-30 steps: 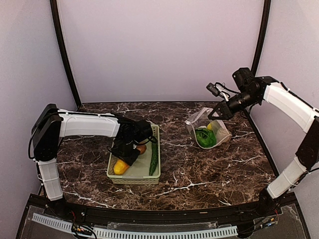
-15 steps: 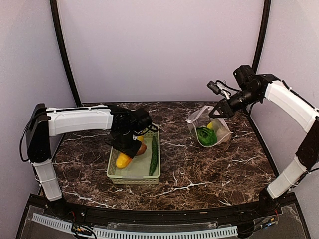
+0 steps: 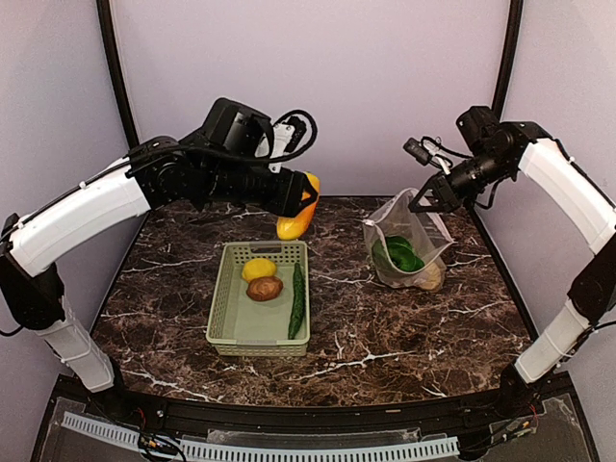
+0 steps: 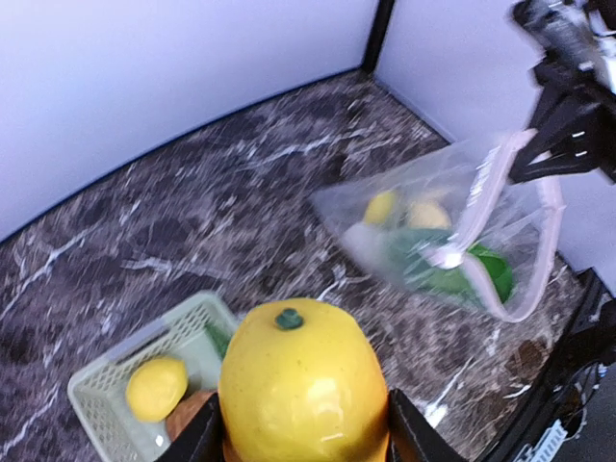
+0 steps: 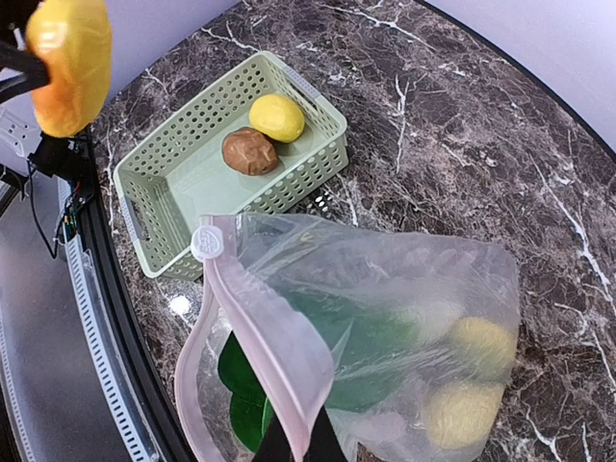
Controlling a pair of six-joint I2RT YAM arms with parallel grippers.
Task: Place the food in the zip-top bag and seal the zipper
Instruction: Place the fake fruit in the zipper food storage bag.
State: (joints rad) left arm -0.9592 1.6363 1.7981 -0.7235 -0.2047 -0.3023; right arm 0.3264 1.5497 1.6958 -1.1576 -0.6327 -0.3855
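Up from the basket now, my left gripper clamps the orange-yellow fruit near its one o'clock; my right gripper seems pinched on the zipper, zip-top bag hanging open.

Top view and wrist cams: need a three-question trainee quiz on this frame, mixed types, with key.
1. True or false: the left gripper holds the orange-yellow fruit in the air.
2. What lies in the basket? A) lemon, potato, cucumber; B) one banana; C) only a spoon.
3. Fill in: the right gripper pinches the top edge of the ___.
Key: 1 true; 2 A; 3 bag.
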